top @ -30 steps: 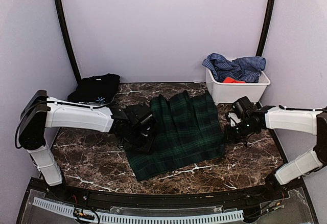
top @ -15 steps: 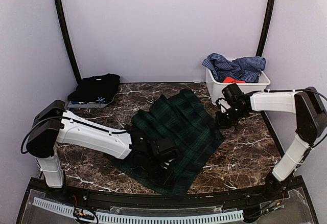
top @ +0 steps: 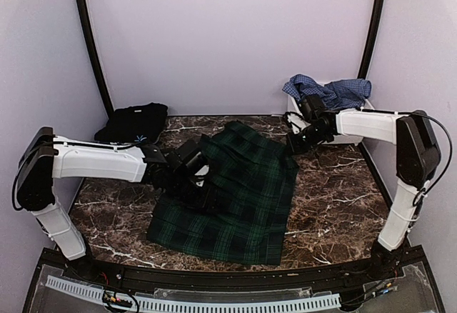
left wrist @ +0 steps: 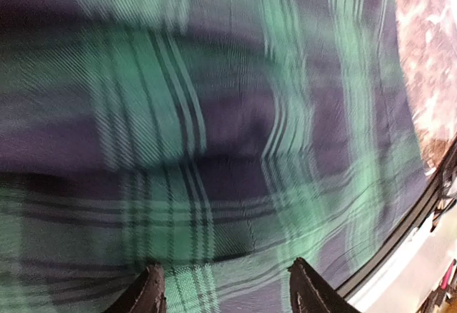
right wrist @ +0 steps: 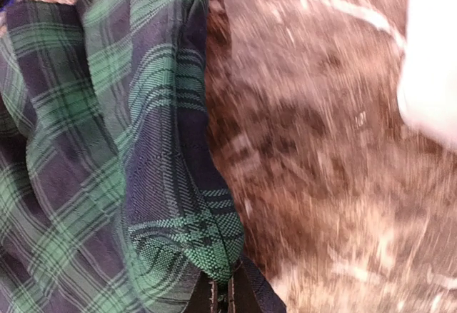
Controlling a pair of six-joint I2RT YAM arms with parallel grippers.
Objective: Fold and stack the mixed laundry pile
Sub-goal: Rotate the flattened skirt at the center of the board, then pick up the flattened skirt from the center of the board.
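Note:
The dark green-navy plaid garment (top: 239, 191) lies spread across the middle of the table. My left gripper (top: 202, 186) hovers low over its left part. In the left wrist view that gripper (left wrist: 228, 291) is open, its two fingertips (left wrist: 151, 289) apart with plaid cloth (left wrist: 214, 113) filling the frame beyond them. My right gripper (top: 292, 146) is shut on the garment's far right corner, close to the bin. In the right wrist view a bunched plaid fold (right wrist: 193, 234) is pinched in the shut gripper (right wrist: 223, 288). A blue checked shirt (top: 335, 91) is heaped in the bin.
The white bin (top: 367, 106) stands at the back right, partly behind my right arm, and its wall (right wrist: 432, 77) shows in the right wrist view. A folded black garment (top: 133, 122) sits at the back left. Brown marble tabletop (top: 335, 199) shows right of the plaid.
My left gripper drew back from the near edge to the plaid's left-middle. My right gripper carried the far corner back toward the bin, and the plaid now lies flatter and wider.

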